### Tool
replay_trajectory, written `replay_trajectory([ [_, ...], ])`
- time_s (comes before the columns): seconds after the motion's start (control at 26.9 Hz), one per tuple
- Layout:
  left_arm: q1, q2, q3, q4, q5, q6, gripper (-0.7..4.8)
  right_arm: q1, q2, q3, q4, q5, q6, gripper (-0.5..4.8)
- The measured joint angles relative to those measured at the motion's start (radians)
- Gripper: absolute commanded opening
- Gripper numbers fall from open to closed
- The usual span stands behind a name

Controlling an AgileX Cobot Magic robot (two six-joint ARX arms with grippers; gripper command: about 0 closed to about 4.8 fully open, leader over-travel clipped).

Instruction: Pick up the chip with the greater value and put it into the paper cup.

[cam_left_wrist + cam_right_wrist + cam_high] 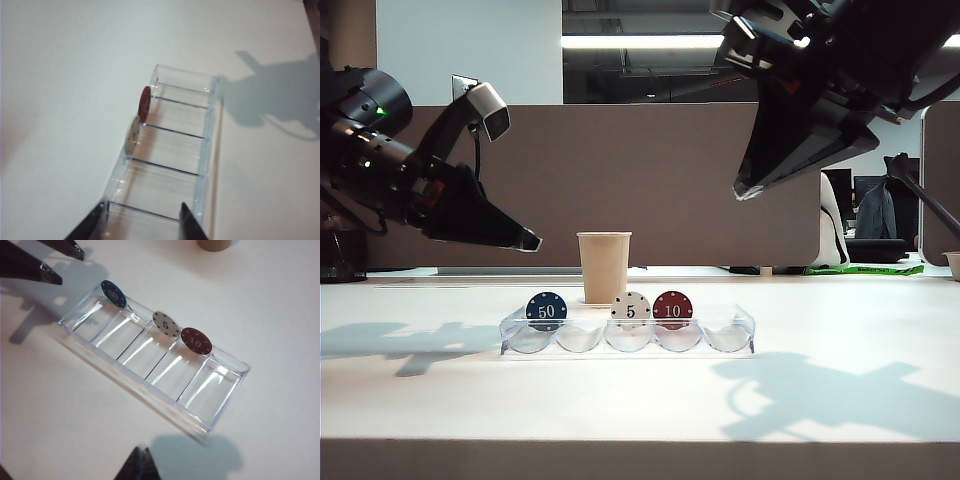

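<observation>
Clear tray (pixel 510 335) stands nearest; chip (pixel 546 311) upright in its leftmost slot; cup (pixel 604 266) just behind; left gripper (pixel 142 216) above that end, jaws apart, empty; right gripper (pixel 745 190) raised on the right, opening unclear.

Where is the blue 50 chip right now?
In the exterior view, the blue 50 chip stands upright in the leftmost slot of the clear chip tray, below the left end effector.

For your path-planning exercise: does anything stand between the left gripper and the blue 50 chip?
Nothing visible does. The left gripper, open, hangs above and left of the blue 50 chip, which stands upright in the end slot of the clear tray; only air lies between them.
</observation>
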Motion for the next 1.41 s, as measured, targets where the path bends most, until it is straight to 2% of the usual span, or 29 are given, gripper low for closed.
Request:
replay_trajectory([
  [0.97, 0.000, 0.092, 0.018, 0.095, -0.020, 0.000, 1.89, 0.000, 0.000, 0.000, 0.000, 0.000, 0.000, -0.05],
  [1.04, 0.000, 0.092, 0.019, 0.095, -0.020, 0.000, 2.01, 0.000, 0.000, 0.000, 0.000, 0.000, 0.000, -0.05],
  [1.12, 0.000, 0.092, 0.019, 0.097, -0.021, 0.000, 2.52, 0.000, 0.000, 0.000, 0.000, 0.000, 0.000, -0.05],
  [1.41, 0.000, 0.093, 0.019, 0.114, -0.058, 0.037, 2.51, 0.000, 0.000, 0.000, 0.000, 0.000, 0.000, -0.05],
])
